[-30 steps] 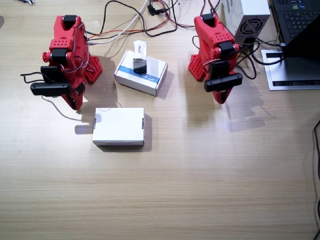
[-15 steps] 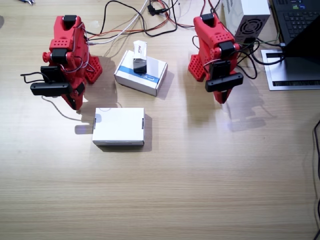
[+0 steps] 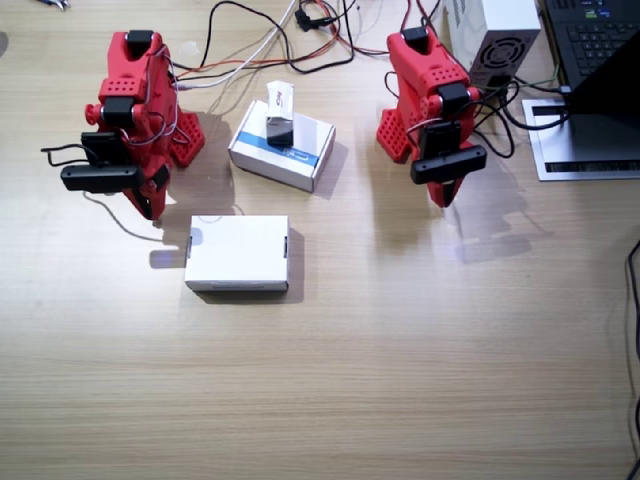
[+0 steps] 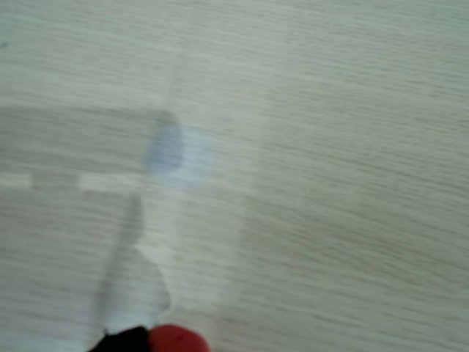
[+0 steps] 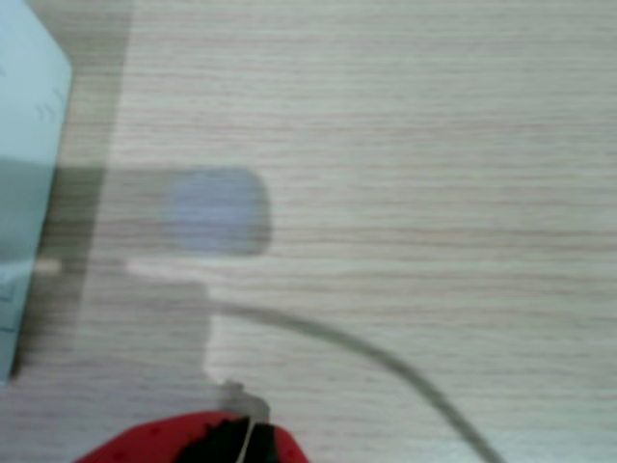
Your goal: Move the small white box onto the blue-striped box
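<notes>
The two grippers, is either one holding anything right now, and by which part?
Nothing is held. The small box sits on the striped box, clear of both the left gripper and right gripper.

No text can be read in full. A small red mark is seen on the small white box [image 3: 280,97], too small to be made out. Small print is carried on the blue band of the blue-striped box [image 3: 283,146], illegible at this size. Both wrist views are blurred.
</notes>
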Tool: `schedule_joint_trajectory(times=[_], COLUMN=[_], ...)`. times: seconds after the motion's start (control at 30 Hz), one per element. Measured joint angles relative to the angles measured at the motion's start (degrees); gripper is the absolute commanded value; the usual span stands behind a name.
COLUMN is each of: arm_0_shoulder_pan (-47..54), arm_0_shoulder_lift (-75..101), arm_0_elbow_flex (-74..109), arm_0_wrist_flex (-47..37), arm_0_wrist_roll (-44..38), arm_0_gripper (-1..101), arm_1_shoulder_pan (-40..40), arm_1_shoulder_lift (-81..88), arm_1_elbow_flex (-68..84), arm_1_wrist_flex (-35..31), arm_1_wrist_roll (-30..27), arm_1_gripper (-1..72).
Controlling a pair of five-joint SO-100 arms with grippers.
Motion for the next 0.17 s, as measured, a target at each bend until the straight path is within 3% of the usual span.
schedule_joint_trajectory(times=[0.17], arm_0_shoulder_pan=[0.0], arm_0_shoulder_lift=[0.0], arm_0_elbow_flex=[0.0], arm_0_wrist_flex=[0.0], arm_0_wrist_roll=[0.0], arm_0_gripper=[0], arm_1_shoulder_pan=[0.7], arm_1_shoulder_lift=[0.0], arm_1_elbow_flex=[0.0], arm_1_wrist_flex=[0.0], arm_1_wrist_roll=[-1.8], arm_1_gripper=[0.2])
